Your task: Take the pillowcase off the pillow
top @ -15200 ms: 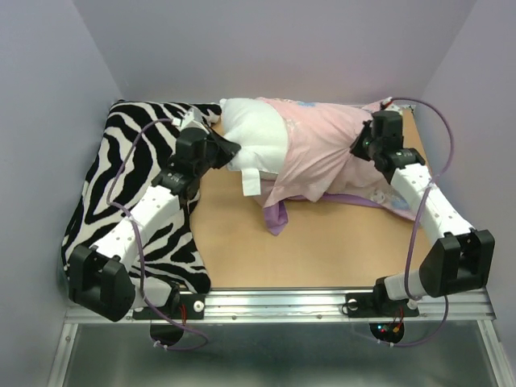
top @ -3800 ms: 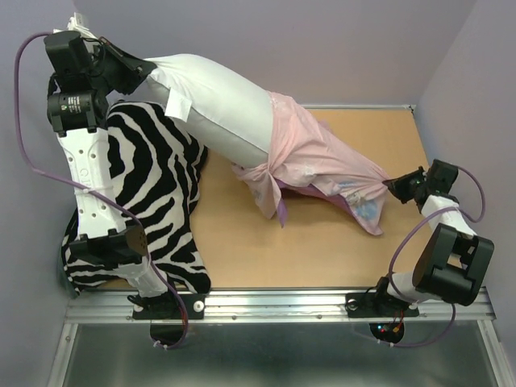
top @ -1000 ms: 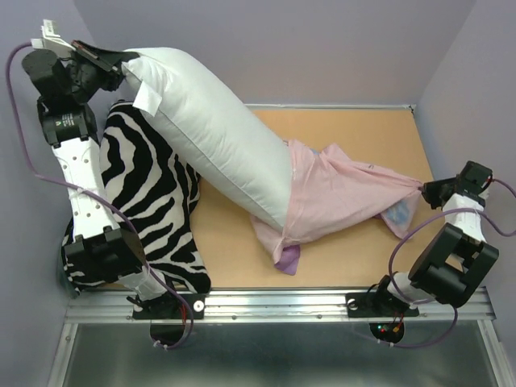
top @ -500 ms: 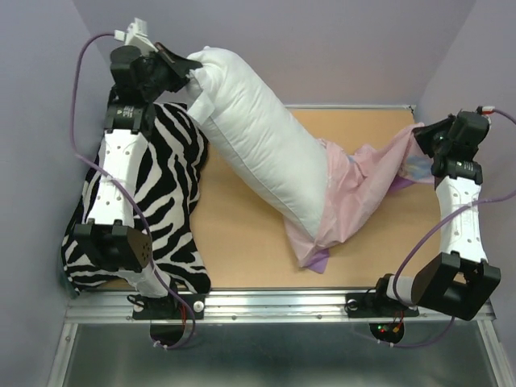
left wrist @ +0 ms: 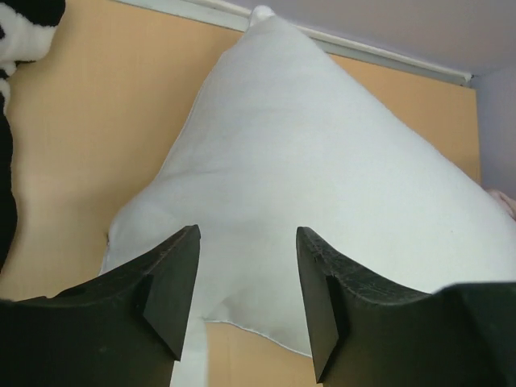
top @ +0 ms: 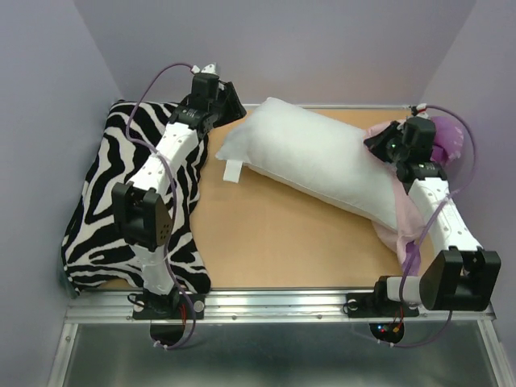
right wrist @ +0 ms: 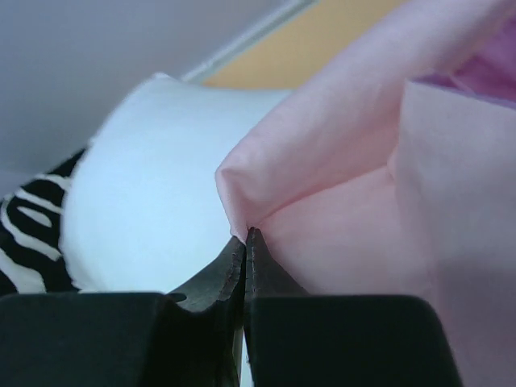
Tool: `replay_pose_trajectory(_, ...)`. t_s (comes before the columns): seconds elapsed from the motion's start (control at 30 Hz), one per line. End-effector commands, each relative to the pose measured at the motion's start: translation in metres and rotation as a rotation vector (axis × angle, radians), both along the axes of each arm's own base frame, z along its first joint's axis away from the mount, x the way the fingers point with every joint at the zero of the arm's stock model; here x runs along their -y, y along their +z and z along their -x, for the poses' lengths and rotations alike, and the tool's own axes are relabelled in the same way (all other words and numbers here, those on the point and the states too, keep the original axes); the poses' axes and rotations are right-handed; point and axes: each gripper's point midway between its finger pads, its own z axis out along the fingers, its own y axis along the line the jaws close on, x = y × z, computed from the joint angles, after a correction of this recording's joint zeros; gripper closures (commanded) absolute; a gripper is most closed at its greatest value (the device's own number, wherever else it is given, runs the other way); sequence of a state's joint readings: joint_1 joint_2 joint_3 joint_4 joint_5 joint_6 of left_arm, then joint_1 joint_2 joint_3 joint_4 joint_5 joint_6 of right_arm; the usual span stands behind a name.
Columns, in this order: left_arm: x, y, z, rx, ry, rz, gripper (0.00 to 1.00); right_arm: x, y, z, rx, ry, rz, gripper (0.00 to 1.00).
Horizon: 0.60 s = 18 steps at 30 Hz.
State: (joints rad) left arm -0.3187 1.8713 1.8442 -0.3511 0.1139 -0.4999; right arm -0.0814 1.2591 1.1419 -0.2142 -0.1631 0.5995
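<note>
Now the pillow (top: pixel 322 161) lies nearly bare, the pillowcase (top: pixel 399 234) bunched at its right end.
Your left gripper (top: pixel 230 105) gapes empty beside the pillow's far-left corner; the pillow's long axis runs toward your right gripper (top: pixel 377 143), clenched on pink pillowcase fabric.

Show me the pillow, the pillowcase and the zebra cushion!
pillow (top: pixel 322 161): top view, middle of its white top.
pillowcase (right wrist: pixel 363 218): right wrist view, pink inner side beside the pinching hand.
zebra cushion (top: pixel 93 201): top view, striped middle.
</note>
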Motion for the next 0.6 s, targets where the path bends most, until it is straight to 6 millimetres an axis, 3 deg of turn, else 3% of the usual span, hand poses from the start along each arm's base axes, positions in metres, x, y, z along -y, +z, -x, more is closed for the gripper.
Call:
replay_pose_trajectory(0.0, -0.008, 0.103, 0.036, 0.245, 0.071, 0.080, 0.36, -0.007, -0.061, -0.006, -0.088, 0.005, 0.065, 0.99)
replay_pose_trajectory(0.03, 0.004, 0.092, 0.044, 0.223, 0.060, 0.112, 0.35, -0.014, -0.086, -0.003, -0.141, 0.019, 0.065, 0.99)
replay_pose_trajectory(0.1, 0.028, 0.086, 0.071, 0.221, 0.060, 0.134, 0.35, -0.010, -0.107, -0.003, -0.186, -0.007, 0.092, 0.99)
replay_pose_trajectory(0.13, 0.032, 0.092, 0.084, 0.220, 0.083, 0.183, 0.32, -0.018, -0.124, 0.000, -0.227, -0.001, 0.105, 0.99)
replay_pose_trajectory(0.17, 0.040, 0.087, 0.094, 0.205, 0.088, 0.211, 0.32, -0.022, -0.132, 0.003, -0.245, 0.011, 0.108, 0.99)
replay_pose_trajectory(0.2, 0.057, 0.062, 0.109, 0.160, 0.070, 0.232, 0.32, -0.025, -0.138, 0.005, -0.258, 0.023, 0.113, 0.99)
replay_pose_trajectory(0.27, 0.078, 0.054, 0.135, 0.112, 0.057, 0.328, 0.30, -0.041, -0.147, 0.012, -0.278, 0.055, 0.125, 0.99)
replay_pose_trajectory(0.3, 0.081, 0.047, 0.141, 0.099, 0.094, 0.339, 0.30, -0.047, -0.149, 0.015, -0.281, 0.070, 0.126, 1.00)
replay_pose_trajectory(0.33, 0.099, 0.026, 0.166, 0.027, 0.090, 0.383, 0.27, -0.054, -0.149, 0.017, -0.277, 0.067, 0.138, 0.99)
replay_pose_trajectory(0.37, 0.105, 0.024, 0.173, 0.025, 0.093, 0.427, 0.26, -0.060, -0.146, 0.018, -0.269, 0.074, 0.138, 0.99)
replay_pose_trajectory(0.4, 0.110, -0.003, 0.183, -0.009, 0.086, 0.436, 0.25, -0.065, -0.144, 0.021, -0.264, 0.079, 0.139, 0.99)
replay_pose_trajectory(0.43, 0.121, -0.010, 0.193, -0.031, 0.065, 0.475, 0.03, -0.074, -0.141, 0.024, -0.257, 0.090, 0.145, 1.00)
replay_pose_trajectory(0.57, 0.153, -0.036, 0.209, -0.075, -0.008, 0.534, 0.03, -0.097, -0.120, 0.032, -0.212, 0.140, 0.107, 0.99)
